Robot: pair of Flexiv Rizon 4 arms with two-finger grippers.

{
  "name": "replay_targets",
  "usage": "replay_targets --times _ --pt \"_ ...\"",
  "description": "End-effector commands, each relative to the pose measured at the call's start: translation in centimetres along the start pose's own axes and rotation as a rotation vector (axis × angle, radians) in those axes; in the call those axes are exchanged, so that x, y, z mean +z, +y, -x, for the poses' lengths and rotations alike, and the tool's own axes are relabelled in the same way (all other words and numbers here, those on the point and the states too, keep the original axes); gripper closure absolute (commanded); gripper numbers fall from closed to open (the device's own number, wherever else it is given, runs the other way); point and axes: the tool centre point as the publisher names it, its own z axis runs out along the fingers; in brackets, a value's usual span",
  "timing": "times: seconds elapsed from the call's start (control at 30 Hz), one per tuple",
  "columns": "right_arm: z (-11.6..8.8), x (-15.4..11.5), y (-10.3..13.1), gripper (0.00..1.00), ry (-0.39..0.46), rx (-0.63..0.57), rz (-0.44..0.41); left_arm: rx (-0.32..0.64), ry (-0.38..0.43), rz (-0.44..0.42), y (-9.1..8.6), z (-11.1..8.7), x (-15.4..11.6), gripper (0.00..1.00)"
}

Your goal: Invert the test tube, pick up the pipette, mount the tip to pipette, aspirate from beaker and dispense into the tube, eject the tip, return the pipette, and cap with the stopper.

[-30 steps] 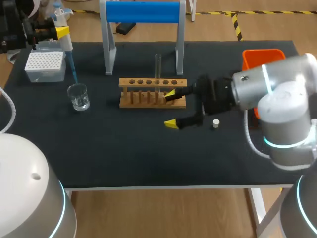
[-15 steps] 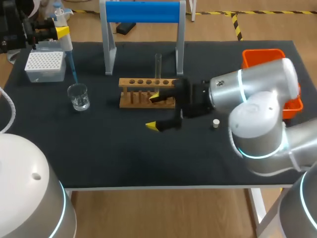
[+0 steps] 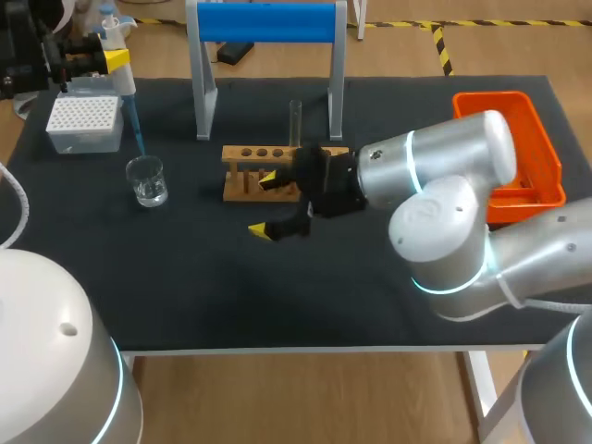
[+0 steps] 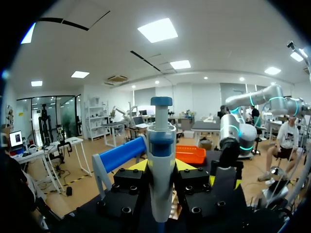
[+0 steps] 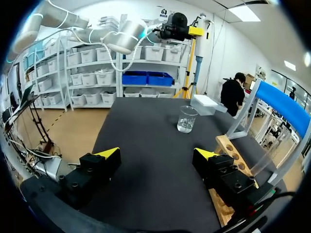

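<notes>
Wide table [image 3: 185,287], matte black top

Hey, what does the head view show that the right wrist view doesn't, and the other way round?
Only head: the orange bin and the right arm itself. Only right wrist: nothing new on the table, just a low look along it through the open right gripper. Both: beaker, rack, tube, blue stand, tip box, and the pipette in the left gripper.
</notes>
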Motion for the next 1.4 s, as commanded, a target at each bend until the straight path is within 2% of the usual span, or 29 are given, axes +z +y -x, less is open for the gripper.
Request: replay_targets --times 0.03,0.37,1.4 --pt "0.24 2.26 0.25 0.00 -0.012 0.000 0.007 0.001 0.000 -0.001 0.03 0.04 0.02 1.00" --pt "0.63 3.04 0.92 0.00 -0.015 -0.010 0.011 0.001 0.000 -0.001 0.03 0.04 0.02 1.00" --pt "0.62 3.04 0.94 0.00 -0.015 -0.010 0.011 0.001 0.000 -0.001 0.03 0.04 0.02 1.00"
